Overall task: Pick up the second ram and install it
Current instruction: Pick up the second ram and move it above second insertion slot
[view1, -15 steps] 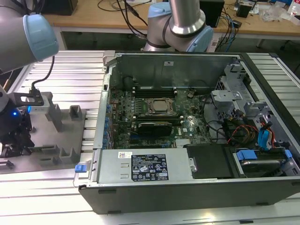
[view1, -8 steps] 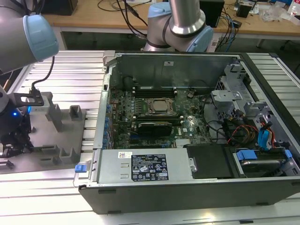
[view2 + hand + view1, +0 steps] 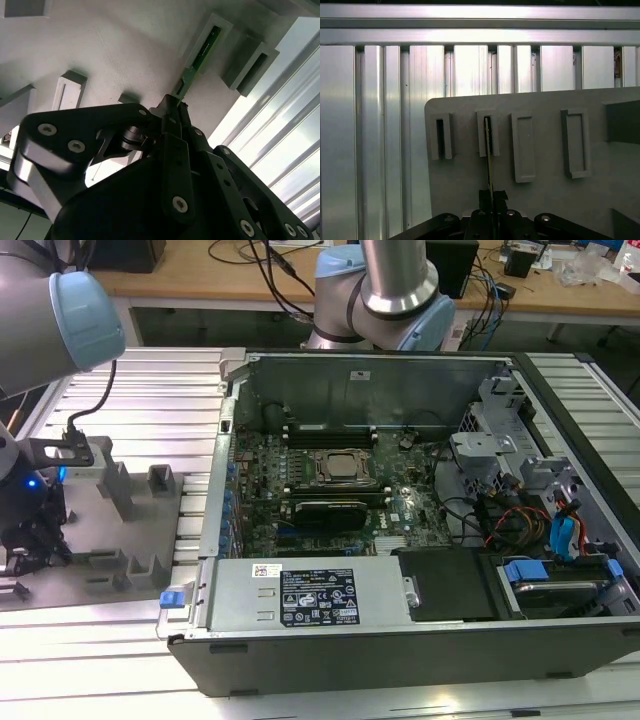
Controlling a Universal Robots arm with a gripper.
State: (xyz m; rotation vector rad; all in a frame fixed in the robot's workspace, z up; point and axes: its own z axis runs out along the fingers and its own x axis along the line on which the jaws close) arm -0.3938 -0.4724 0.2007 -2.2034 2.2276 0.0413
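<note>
You're at the pick, step 1 of 2. Your gripper (image 3: 490, 196) pinches the ram (image 3: 489, 155) by its edge, and the ram's far end sits in a holder (image 3: 481, 135) on the grey plate (image 3: 460, 185). Freeing it likely calls for a straight pull along the slot.

Open black metal computer case (image 3: 400, 652) lying on ribbed aluminium table (image 3: 140, 375), green motherboard (image 3: 262, 475) with square silver processor socket (image 3: 340, 467) inside, flat grey plastic holder plate (image 3: 90, 525) beside it at the exterior view's left.
</note>
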